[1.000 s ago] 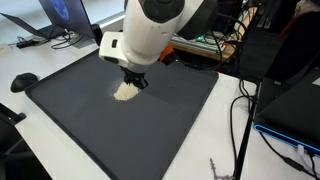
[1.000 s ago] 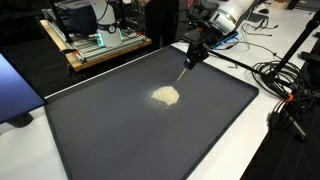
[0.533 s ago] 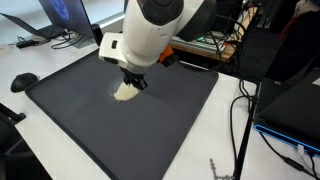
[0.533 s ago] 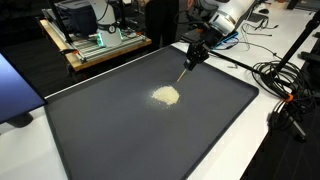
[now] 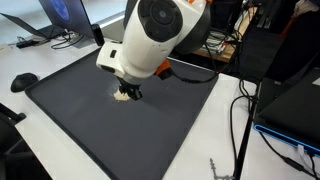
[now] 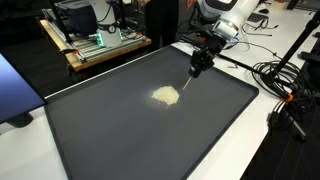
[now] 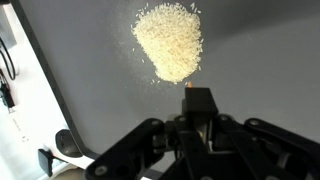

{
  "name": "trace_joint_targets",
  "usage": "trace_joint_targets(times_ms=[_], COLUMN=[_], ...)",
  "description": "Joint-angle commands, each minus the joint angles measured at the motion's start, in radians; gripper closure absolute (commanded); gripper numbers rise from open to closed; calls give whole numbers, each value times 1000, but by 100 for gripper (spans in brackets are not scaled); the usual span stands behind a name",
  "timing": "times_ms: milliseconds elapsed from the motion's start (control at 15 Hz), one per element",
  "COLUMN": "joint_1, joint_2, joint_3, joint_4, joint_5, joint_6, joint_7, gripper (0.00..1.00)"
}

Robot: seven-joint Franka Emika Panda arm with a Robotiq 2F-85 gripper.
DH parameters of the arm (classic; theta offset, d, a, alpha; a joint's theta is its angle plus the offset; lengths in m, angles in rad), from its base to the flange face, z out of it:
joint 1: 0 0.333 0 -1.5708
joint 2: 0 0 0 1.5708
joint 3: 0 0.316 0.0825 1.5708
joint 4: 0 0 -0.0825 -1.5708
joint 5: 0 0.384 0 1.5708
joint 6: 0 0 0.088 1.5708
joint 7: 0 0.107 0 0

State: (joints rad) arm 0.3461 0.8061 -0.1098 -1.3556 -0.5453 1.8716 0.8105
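**Gripper holds thin tool beside heap of grains on dark mat**

Reading an exterior view from the left, we see a blue screen (image 6: 12,90) at the frame's edge. A wooden-framed bench (image 6: 100,45) stands behind the dark mat (image 6: 120,140). Near the mat's middle lies 1 low, loose heap of pale grains (image 6: 165,95). Just to its right, the gripper (image 6: 201,62) hangs above the mat. Its jaws are narrow and clamped on a thin pale tool (image 6: 191,78) that slants down toward the heap's near edge. We cannot tell whether the tip touches the mat. Cables (image 6: 285,85) trail over the white table (image 6: 290,150) at far right. In the wrist view, the heap sits just beyond the tool's tip.
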Motion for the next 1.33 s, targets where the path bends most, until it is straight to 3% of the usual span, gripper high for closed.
trace_joint_targets(times_ms=[0, 400, 1267], joint_1=[25, -44, -294], joint_2=[35, 14, -80], joint_3=[-30, 2, 36], joint_4=[47, 79, 120], joint_5=[-40, 45, 411], joint_6=[6, -34, -26], joint_7=[49, -66, -441], gripper=[96, 96, 96])
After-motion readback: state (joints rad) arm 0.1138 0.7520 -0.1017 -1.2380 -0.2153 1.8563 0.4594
